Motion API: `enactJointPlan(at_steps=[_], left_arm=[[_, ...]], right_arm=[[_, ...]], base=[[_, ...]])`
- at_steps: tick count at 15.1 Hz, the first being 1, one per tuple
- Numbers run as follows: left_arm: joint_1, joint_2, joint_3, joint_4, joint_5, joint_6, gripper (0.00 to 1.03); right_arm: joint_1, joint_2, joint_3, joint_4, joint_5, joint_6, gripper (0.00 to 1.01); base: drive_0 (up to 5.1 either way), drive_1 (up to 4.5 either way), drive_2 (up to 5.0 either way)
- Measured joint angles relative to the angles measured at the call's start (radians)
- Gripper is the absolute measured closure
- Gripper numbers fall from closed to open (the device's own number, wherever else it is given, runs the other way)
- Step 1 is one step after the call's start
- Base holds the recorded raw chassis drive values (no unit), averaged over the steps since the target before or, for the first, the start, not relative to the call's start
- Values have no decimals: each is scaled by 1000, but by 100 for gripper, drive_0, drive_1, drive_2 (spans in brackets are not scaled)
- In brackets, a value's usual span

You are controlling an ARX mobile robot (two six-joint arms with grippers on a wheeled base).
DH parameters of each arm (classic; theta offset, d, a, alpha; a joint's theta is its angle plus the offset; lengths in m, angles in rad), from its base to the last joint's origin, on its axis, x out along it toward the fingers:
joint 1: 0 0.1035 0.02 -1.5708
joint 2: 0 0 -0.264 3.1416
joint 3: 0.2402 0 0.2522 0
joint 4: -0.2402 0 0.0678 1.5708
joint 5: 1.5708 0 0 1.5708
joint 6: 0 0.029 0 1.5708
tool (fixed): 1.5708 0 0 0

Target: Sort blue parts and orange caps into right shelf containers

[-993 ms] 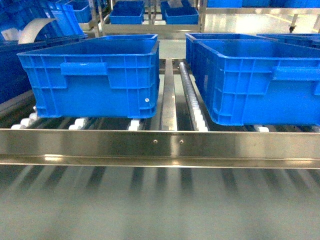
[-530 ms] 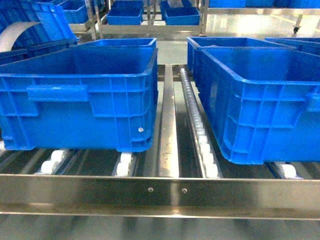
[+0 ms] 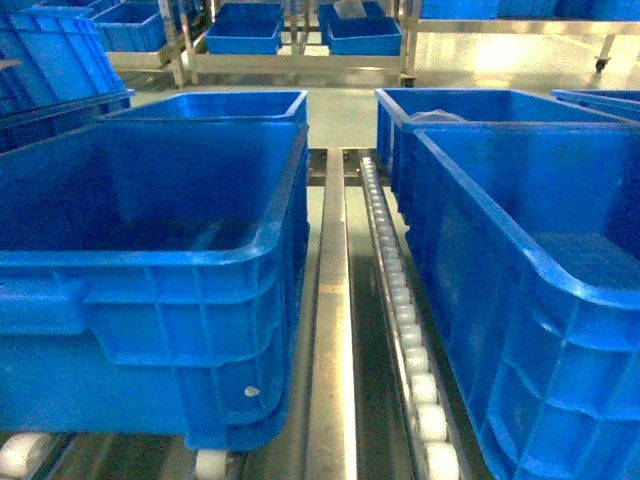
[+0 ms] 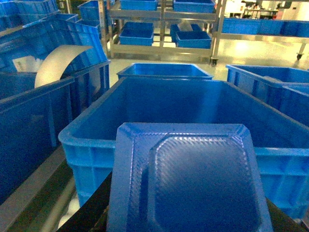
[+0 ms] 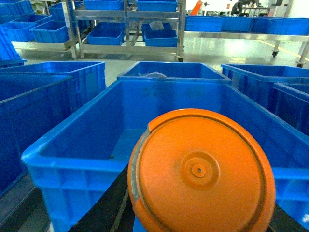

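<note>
The head camera sits low and close over the shelf rollers (image 3: 412, 350), facing forward and slanting down between the left crate (image 3: 150, 250) and the right crate (image 3: 540, 270), with far racks (image 3: 300, 40) beyond. The left wrist camera looks forward and slightly down from just near the left crate (image 4: 183, 111), a blue part (image 4: 188, 183) filling its near edge. The right wrist camera faces likewise over the right crate (image 5: 159, 111), an orange cap (image 5: 200, 171) very close. Each wrist view shares its crate with the head view; all three share the far racks.
</note>
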Motion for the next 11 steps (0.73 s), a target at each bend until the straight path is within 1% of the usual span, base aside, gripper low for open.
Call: enactJointPlan(at_steps=[11], left_arm=[[0, 0, 0, -2, 2, 0, 60]], right_arm=[[0, 0, 0, -2, 0, 0, 57]], base=[[0, 0, 0]])
